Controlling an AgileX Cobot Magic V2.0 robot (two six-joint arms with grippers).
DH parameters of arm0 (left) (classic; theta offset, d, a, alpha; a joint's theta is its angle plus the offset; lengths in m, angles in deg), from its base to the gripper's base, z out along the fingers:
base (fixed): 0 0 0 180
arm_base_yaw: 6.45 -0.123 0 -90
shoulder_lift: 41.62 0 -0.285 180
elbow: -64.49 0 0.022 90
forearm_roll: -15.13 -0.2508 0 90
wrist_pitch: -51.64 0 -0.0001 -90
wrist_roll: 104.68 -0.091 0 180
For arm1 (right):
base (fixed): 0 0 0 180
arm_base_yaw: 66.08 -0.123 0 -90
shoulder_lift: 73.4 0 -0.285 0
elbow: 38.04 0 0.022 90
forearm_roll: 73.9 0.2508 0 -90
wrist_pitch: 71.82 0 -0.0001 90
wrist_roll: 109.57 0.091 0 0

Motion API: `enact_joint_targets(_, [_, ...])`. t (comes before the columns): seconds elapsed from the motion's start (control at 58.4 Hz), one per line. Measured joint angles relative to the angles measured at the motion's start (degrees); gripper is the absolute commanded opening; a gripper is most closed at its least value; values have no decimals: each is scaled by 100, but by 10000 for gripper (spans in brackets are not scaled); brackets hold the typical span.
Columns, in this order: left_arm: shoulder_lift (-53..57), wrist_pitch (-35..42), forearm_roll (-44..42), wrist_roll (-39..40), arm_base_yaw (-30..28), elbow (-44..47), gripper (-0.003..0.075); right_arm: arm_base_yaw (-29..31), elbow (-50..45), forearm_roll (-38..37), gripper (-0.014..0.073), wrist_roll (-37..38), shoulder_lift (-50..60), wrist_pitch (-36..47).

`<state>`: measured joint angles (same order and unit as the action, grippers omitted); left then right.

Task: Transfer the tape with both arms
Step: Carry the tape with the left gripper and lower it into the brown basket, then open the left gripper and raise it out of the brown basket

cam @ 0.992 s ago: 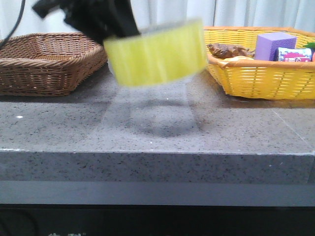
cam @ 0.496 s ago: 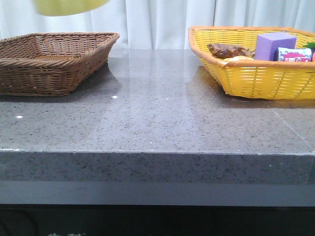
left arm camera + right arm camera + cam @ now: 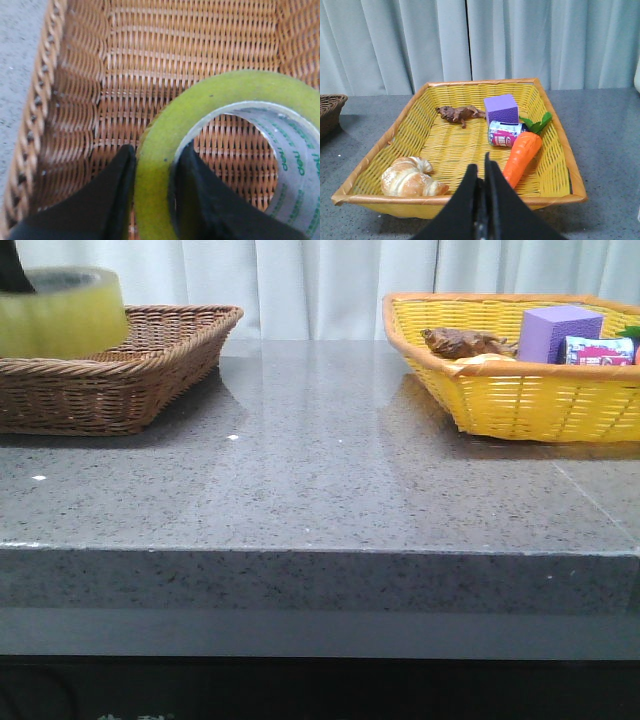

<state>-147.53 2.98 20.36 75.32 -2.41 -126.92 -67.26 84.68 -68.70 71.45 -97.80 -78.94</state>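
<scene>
The tape [image 3: 62, 310] hangs over the brown wicker basket [image 3: 150, 370], its yellow band rising above the basket's rim in the front view. In the left wrist view the roll [image 3: 220, 150] lies flat-on to the camera, with the basket's woven floor [image 3: 190, 55] showing through its white core and green lettering on the inner wall. The left gripper [image 3: 152, 195] clamps the roll's wall, one black finger [image 3: 107, 200] outside the yellow band and the other inside the core. Whether the roll touches the basket floor cannot be told.

Well apart from the brown basket, on the far side of the grey stone table [image 3: 320, 480], stands the yellow basket [image 3: 520, 400]. The right gripper [image 3: 481, 200] hovers before that basket's near rim with its fingers pressed together on nothing. Inside the yellow basket [image 3: 445, 145] lie a croissant [image 3: 412, 177], a brown toy animal [image 3: 460, 114], a purple block [image 3: 501, 108], a small can [image 3: 504, 134] and a toy carrot [image 3: 522, 152].
</scene>
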Motion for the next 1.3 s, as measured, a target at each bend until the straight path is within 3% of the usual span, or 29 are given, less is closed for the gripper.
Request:
enact_joint_targets(0.171, [-164, -16, 12, 0, 0, 0, 130, 0, 0, 0, -50, 0, 0, 0])
enact_joint_targets(0.428, [-210, -24, 39, 0, 0, -35, 421, 0, 0, 0, -50, 0, 0, 4])
enact_joint_targets(0.633, [-5, 192, 39, 0, 0, -44, 439, 0, 0, 0, -50, 0, 0, 4])
enact_joint_targets(0.719, [164, 306, 48, 0, 0, -44, 386, 0, 0, 0, -50, 0, 0, 4])
enact_joint_targets(0.787, [346, 380, 48, 0, 0, -44, 279, 0, 0, 0, -50, 0, 0, 4])
enact_joint_targets(0.89, [636, 481, 48, 0, 0, -44, 50, 0, 0, 0, -50, 0, 0, 4])
enact_joint_targets(0.941, [789, 492, 48, 0, 0, -44, -18, 0, 0, 0, -50, 0, 0, 4])
enact_joint_targets(1.146, [1488, 840, 48, 0, 0, 320, -20, 0, 0, 0, -50, 0, 0, 4])
enact_joint_targets(1.3, [2528, 1433, 48, 0, 0, 1440, -20, 0, 0, 0, -50, 0, 0, 4])
